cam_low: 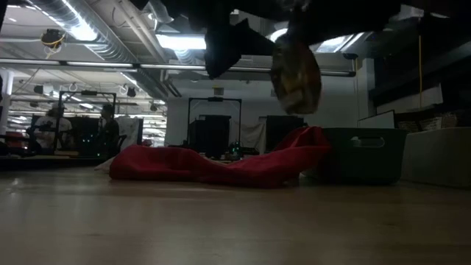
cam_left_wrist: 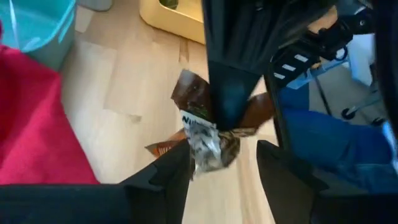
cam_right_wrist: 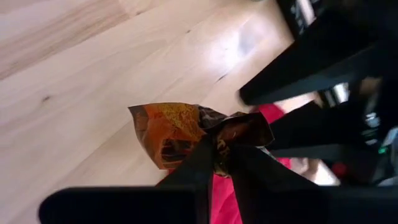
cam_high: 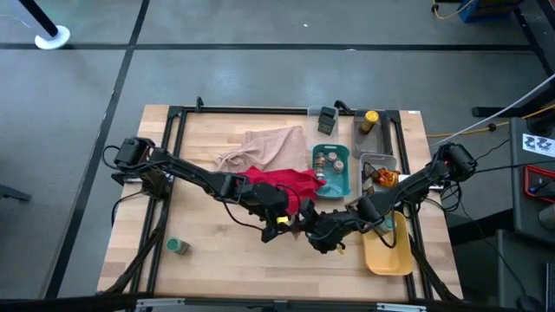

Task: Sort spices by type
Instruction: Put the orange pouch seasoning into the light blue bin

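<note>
A crinkly brown-orange sachet (cam_right_wrist: 168, 134) is up in the air over the table's near middle, and my right gripper (cam_right_wrist: 217, 154) is shut on it. In the low view the sachet (cam_low: 294, 73) hangs well above the wood. My left gripper (cam_left_wrist: 224, 158) is open, with a finger on either side of the sachet's crumpled silvery end (cam_left_wrist: 208, 146); I cannot tell whether they touch it. In the high view my left gripper (cam_high: 293, 221) and my right gripper (cam_high: 314, 230) meet tip to tip beside the red cloth (cam_high: 282, 182). My right gripper pinches the sachet's bunched-up end (cam_right_wrist: 227, 138) between its two fingers. The fingers slant down from the table's right side. The sachet's flat orange part sticks out past the fingertips, and the whole sachet is lifted clear of the table.
A teal tray (cam_high: 342, 184) with small jars, a clear tray (cam_high: 379, 159) with orange sachets and a yellow tray (cam_high: 388, 251) stand at the right. A yellow-capped bottle (cam_high: 370, 117) stands at the far right. A green-lidded jar (cam_high: 178, 247) sits near left, a beige cloth (cam_high: 264, 147) farther back.
</note>
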`<state>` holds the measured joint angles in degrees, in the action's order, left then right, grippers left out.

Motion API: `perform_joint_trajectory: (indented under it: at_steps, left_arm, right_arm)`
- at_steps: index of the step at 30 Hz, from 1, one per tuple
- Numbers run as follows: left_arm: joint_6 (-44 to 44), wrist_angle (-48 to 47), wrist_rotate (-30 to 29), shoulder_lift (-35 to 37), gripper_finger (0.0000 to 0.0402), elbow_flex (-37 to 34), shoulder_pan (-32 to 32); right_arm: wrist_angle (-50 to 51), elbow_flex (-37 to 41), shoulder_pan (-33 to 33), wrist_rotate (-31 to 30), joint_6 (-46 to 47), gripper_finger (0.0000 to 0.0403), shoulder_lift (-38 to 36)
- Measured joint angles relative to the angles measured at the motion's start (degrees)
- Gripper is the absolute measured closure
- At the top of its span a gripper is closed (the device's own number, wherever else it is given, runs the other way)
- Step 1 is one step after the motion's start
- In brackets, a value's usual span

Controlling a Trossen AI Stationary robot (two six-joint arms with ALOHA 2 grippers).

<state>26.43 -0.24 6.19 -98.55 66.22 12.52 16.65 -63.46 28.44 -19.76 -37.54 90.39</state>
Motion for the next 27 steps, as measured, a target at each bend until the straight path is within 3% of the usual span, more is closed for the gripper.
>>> perform_joint_trajectory:
  at_steps: [7,14,21,27]
  left_arm:
    - [-2.92,-6.44,0.02,0.95,0.0231,0.02,-1.29]
    - [-4.72,-10.20,0.07,0.95,0.0232,-0.04,-2.21]
    - [-6.07,-10.15,0.20,0.95,0.0233,-0.04,-2.17]
    - [-8.76,-10.05,0.18,0.95,0.0233,-0.09,-2.19]
  right_arm:
    - [7.78,0.00,0.03,-1.67,6.20,0.0359,-0.94]
    - [21.21,-0.02,0.06,-8.47,16.79,0.0359,-7.27]
    - [42.68,-0.07,0.06,-15.41,37.62,0.0359,-15.17]
    - [59.98,-0.07,0.06,-15.79,56.28,0.0359,-18.25]
